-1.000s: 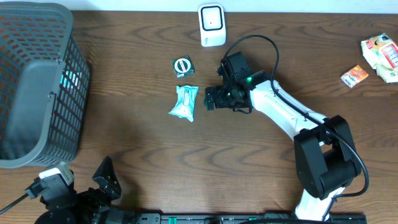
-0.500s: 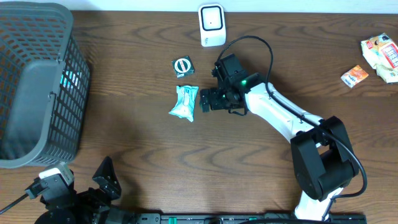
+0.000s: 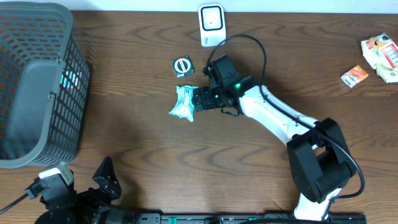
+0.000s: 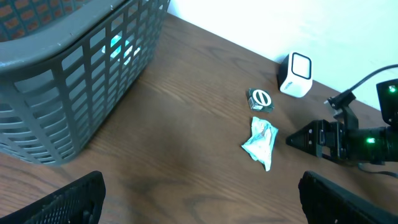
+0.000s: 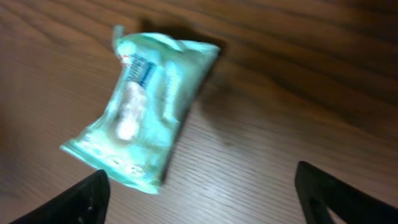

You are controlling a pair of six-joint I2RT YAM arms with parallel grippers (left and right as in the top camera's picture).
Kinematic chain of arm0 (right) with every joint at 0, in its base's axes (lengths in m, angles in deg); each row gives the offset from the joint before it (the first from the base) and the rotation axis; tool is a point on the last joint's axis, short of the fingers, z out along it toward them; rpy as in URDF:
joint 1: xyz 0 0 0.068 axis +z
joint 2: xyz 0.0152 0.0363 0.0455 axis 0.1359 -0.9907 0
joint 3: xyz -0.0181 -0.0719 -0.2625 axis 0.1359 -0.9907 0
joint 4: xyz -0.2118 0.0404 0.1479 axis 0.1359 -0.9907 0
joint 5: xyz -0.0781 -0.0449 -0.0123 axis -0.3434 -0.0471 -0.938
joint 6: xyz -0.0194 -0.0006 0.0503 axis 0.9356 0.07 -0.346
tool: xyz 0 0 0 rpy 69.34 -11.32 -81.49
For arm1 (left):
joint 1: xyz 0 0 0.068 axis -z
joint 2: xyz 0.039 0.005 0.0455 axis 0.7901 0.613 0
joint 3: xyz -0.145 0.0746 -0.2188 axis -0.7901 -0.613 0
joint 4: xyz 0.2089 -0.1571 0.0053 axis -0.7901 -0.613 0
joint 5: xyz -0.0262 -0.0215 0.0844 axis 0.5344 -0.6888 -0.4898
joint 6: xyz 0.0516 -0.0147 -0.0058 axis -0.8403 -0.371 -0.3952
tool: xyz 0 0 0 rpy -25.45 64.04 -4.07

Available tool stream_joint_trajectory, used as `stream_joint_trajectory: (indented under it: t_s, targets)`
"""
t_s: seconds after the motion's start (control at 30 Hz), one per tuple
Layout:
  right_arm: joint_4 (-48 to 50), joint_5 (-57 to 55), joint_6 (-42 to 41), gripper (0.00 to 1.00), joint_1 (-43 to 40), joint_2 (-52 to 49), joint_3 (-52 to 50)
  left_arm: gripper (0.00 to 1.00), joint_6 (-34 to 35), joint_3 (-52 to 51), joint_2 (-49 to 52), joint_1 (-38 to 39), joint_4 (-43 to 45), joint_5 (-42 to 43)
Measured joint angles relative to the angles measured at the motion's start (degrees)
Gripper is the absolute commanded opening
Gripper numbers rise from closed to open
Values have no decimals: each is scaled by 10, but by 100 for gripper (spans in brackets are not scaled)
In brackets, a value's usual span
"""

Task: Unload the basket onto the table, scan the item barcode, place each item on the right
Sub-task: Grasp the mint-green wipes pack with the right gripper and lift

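A teal packet (image 3: pixel 185 102) lies flat on the wooden table; it also shows in the left wrist view (image 4: pixel 260 142) and fills the upper left of the right wrist view (image 5: pixel 146 130). Right beside its right edge is my right gripper (image 3: pixel 200 98), open, with only bare wood between the fingers (image 5: pixel 208 199). The packet's lower edge reaches toward the left fingertip (image 5: pixel 87 199). The white scanner (image 3: pixel 212 25) stands upright at the table's back edge. My left gripper (image 4: pixel 199 199) is open and empty at the front left, far from the packet.
A small square green-and-white item (image 3: pixel 183 65) lies between the scanner and the packet. A large grey basket (image 3: pixel 37 81) occupies the left side. Snack packets (image 3: pixel 380 56) and a small orange one (image 3: pixel 354 76) lie at the far right.
My right gripper has moved left across the table and now stands at the teal packet's right edge. The packet and my left arm have not moved.
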Motion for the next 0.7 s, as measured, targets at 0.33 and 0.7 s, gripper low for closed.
stream_joint_trajectory:
  t_s: [0.33, 0.7]
  targets:
    - [65, -23, -55, 81, 28, -10, 0, 98, 0, 0, 0, 0, 0, 0]
    - [82, -43, -92, 55, 48, -79, 0, 98, 0, 0, 0, 0, 0, 0]
